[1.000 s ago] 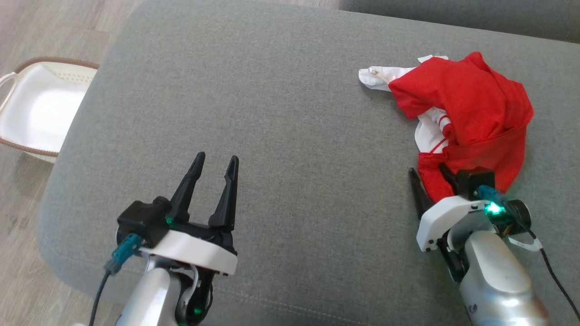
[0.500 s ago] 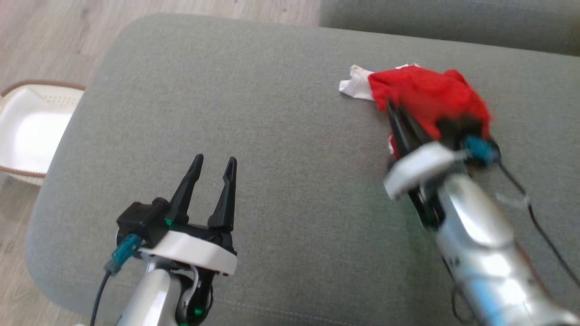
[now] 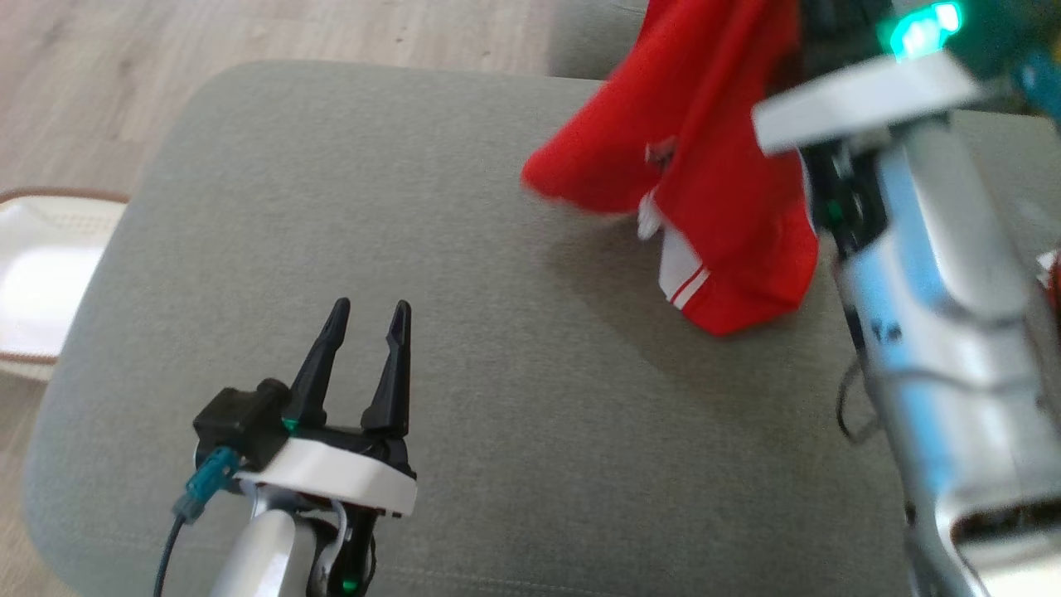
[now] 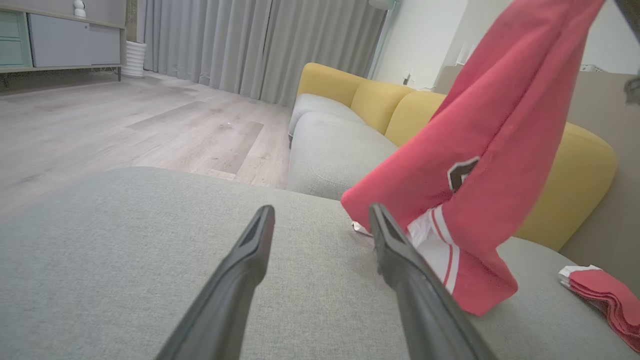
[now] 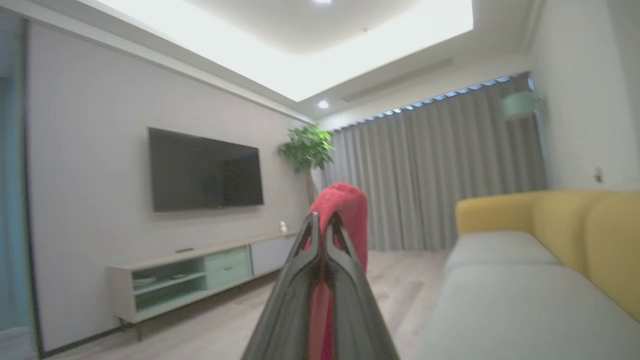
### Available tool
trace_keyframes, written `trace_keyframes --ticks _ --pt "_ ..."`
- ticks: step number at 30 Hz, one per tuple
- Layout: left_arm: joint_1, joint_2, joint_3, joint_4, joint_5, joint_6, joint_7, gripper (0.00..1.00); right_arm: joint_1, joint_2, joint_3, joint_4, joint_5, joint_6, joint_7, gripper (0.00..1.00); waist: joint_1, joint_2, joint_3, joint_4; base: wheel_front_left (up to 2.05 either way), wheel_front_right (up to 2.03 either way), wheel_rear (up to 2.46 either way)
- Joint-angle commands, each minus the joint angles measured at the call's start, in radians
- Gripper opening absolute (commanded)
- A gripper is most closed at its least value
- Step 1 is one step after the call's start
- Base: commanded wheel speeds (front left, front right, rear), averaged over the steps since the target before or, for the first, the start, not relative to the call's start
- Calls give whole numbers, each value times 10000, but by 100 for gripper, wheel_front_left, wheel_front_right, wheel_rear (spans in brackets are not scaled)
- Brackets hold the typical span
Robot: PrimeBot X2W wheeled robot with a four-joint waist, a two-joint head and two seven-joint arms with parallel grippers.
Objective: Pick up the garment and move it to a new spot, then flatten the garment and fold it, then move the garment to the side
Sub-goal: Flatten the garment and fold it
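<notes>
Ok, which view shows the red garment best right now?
Left wrist view: the garment hangs sharp and nearly full length, white striped hem included. Head view has it blurred and cut off at the top beside the right arm. Right wrist view gives a pinch of red in the shut right gripper.

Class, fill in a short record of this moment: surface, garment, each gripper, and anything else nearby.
Surface: grey cushion
Garment: red garment with white striped trim, hanging over the cushion
Right gripper: shut on the red garment
Left gripper: open, empty, low over the cushion
Nearby: white basket on the floor; folded red cloth on the cushion
</notes>
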State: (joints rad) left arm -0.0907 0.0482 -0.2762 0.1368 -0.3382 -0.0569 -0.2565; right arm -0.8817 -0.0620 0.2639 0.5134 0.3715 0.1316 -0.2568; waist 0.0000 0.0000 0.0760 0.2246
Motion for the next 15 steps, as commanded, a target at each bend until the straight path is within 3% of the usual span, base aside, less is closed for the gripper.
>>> trace_keyframes --ticks 1,9,15 --pt "-244 20 418 -399 54 23 -53 100 671 106 -522 -78 -461 -9 -46 0 0 0 -11 -260 0 0 0" --pt "-238 20 344 -394 42 -71 -53 100 3174 -982 -4362 913 -1974 -9 -15 0 0 0 89 -952 0 0 0" --pt "-298 20 153 -316 33 -75 -53 100 3994 -797 -6371 1234 -3097 -9 152 0 0 0 103 -1300 0 0 0"
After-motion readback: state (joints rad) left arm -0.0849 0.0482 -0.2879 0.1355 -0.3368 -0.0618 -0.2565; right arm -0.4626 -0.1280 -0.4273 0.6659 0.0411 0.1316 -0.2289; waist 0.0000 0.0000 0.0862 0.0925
